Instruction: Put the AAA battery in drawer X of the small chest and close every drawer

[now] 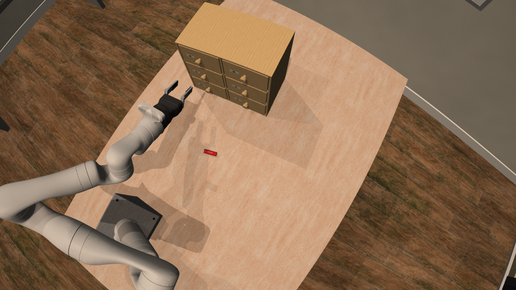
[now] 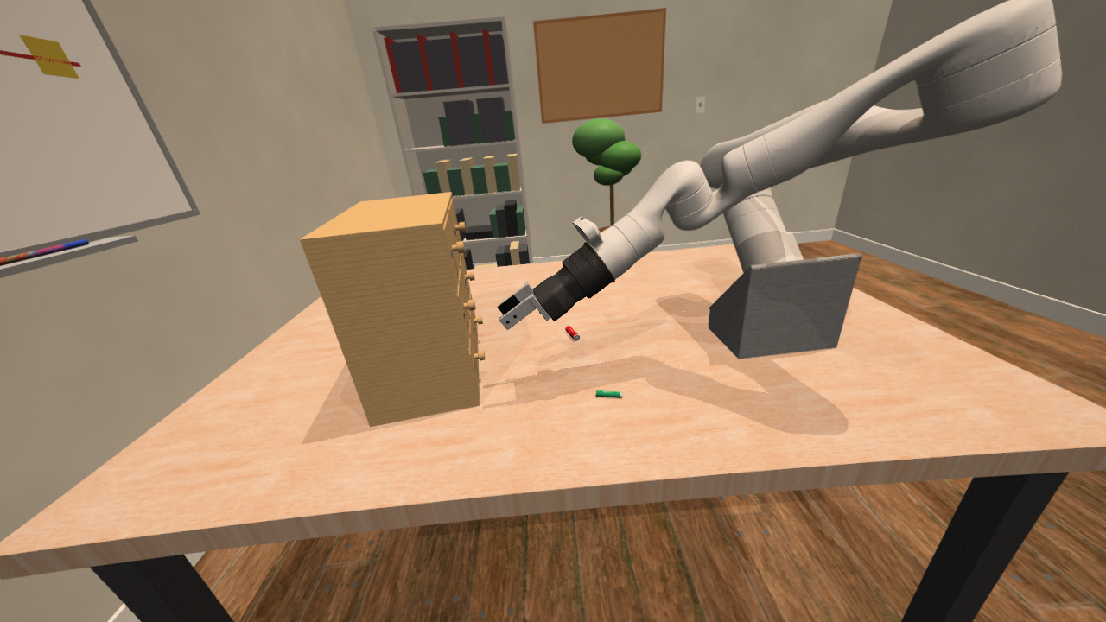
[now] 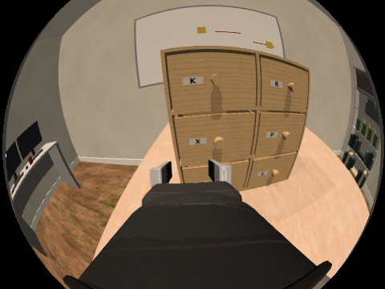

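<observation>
A small wooden chest [image 1: 238,36] with six drawers in two columns is standing upright on the table, every drawer sitting pushed in. The drawer marked X [image 3: 214,136] is sitting in the middle row of the left column as the wrist view shows it, its round knob [image 3: 218,140] facing out. A small green battery [image 2: 608,394] and a small red battery [image 1: 209,152] are lying flat in front of the chest, well apart from each other.

On the chest [image 3: 236,54], the top left drawer's label [image 3: 192,80] read K, and the middle left one [image 3: 198,140] read X. The bottom labels were hidden or too small to read.
</observation>
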You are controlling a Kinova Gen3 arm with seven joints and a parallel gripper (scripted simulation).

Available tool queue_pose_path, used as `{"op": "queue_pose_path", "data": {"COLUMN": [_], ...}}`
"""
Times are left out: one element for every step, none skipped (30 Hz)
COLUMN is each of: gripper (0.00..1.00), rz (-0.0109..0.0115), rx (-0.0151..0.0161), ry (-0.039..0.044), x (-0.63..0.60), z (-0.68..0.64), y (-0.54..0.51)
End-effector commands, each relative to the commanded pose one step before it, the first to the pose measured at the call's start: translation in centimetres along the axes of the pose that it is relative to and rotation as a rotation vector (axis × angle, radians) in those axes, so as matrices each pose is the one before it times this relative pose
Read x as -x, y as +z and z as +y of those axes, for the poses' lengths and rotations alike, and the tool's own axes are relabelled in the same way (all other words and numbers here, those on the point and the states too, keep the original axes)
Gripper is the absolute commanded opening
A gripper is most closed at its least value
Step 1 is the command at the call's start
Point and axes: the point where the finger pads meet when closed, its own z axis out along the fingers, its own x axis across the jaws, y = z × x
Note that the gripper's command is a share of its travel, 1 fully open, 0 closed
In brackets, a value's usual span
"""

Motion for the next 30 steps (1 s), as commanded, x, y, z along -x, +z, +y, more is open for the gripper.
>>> {"op": "queue_pose_path", "data": {"gripper": [1.00,1.00,1.00,1.00,1.00,1.00,1.00,1.00,1.00,1.00,1.00,1.00,1.00,1.00,1.00,1.00,1.00,1.00,1.00,1.00,1.00,1.00,1.00,1.00,1.00,1.00,1.00,1.00,1.00,1.00], "rz": [0.02889,0.00036,0.00000,0.00000,0.00023,0.00013,0.00004,-0.00004,-0.00009,-0.00013,-0.00016,-0.00018,-0.00019,-0.00018,-0.00017,-0.00016,-0.00014,-0.00012,-0.00010,0.00000,0.00000,-0.00008,-0.00006,-0.00004,-0.00003,-0.00001,-0.00001,0.00000,0.00000,0.00001], "rx": [-0.06113,-0.01227,0.00000,0.00000,-0.01158,-0.01087,-0.01015,-0.00941,-0.00867,-0.00793,-0.00720,-0.00647,-0.00576,-0.00506,-0.00439,-0.00375,-0.00314,-0.00258,-0.00205,0.00000,0.00000,-0.00158,-0.00115,-0.00079,-0.00049,-0.00026,-0.00010,-0.00001,0.00000,-0.00002], "ry": [-0.06319,0.00037,0.00000,0.00000,0.00025,0.00015,0.00006,0.00000,-0.00006,-0.00010,-0.00012,-0.00014,-0.00015,-0.00015,-0.00014,-0.00013,-0.00012,-0.00010,-0.00008,0.00000,0.00000,-0.00007,-0.00005,-0.00003,-0.00002,-0.00001,0.00000,0.00000,0.00000,-0.00001], "x": [-0.915,0.027,0.000,0.000,0.017,0.009,0.002,-0.003,-0.007,-0.010,-0.012,-0.013,-0.013,-0.013,-0.012,-0.011,-0.010,-0.008,-0.007,0.000,0.000,-0.005,-0.004,-0.003,-0.002,-0.001,0.000,0.000,0.000,0.000], "z": [1.049,0.072,0.000,0.000,0.066,0.060,0.054,0.048,0.043,0.038,0.033,0.029,0.025,0.021,0.018,0.015,0.012,0.010,0.008,0.000,0.000,0.006,0.004,0.003,0.002,0.001,0.000,0.000,0.003,0.017], "y": [0.747,0.123,0.000,0.000,0.112,0.101,0.090,0.081,0.072,0.064,0.056,0.049,0.042,0.036,0.031,0.026,0.021,0.017,0.014,0.000,0.000,0.010,0.008,0.005,0.003,0.002,0.001,0.000,0.001,0.006]}}
